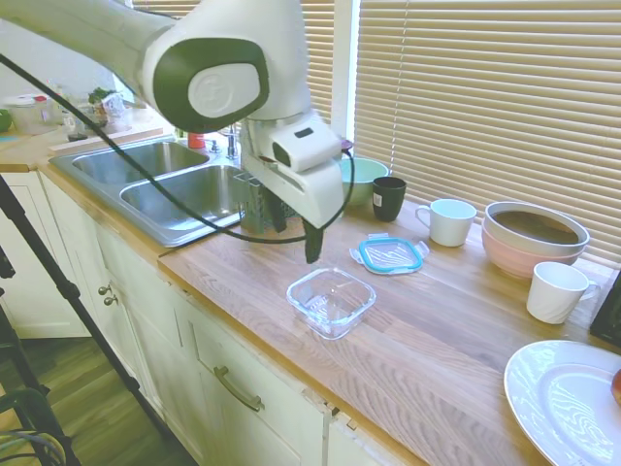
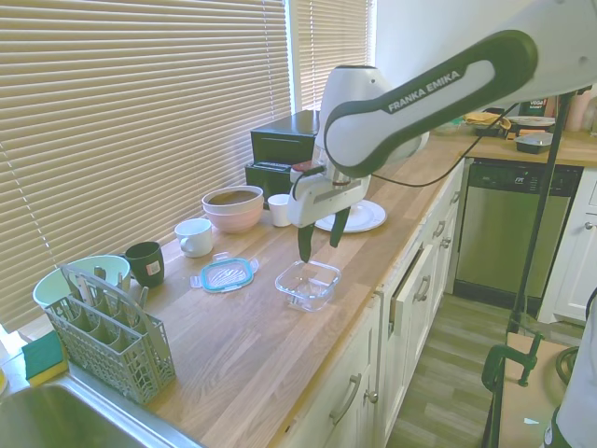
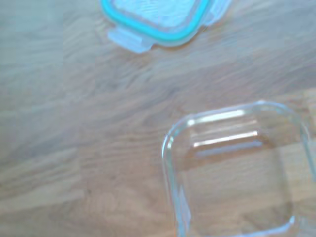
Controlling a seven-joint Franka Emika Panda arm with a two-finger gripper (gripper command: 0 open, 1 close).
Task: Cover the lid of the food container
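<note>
- The food container (image 1: 332,301) sits open and empty on the wooden desk (image 1: 456,340), near its front edge; the lid (image 1: 390,254) lies flat on the desk just beyond it, close by but not touching.
- The gripper (image 2: 318,247) hangs above the desk beside the container, its fingers (image 2: 303,245) spread wide and holding nothing.
- Beyond the lid, along the blinds, stand a black mug (image 1: 388,198), a white mug (image 1: 448,221) and a pale green bowl (image 1: 362,179).
- Further along stands a pink bowl (image 1: 532,250) with a cream bowl nested in it, then another white cup (image 1: 557,291) and a white plate (image 1: 563,400).
- A grey cutlery basket (image 2: 110,340) stands by the steel sink (image 1: 165,184) — well apart from the container.
- Nothing lies between lid and container — only bare wood, as the wrist view shows.
- The arm (image 2: 438,89) reads "FRANKA EMIKA".
</note>
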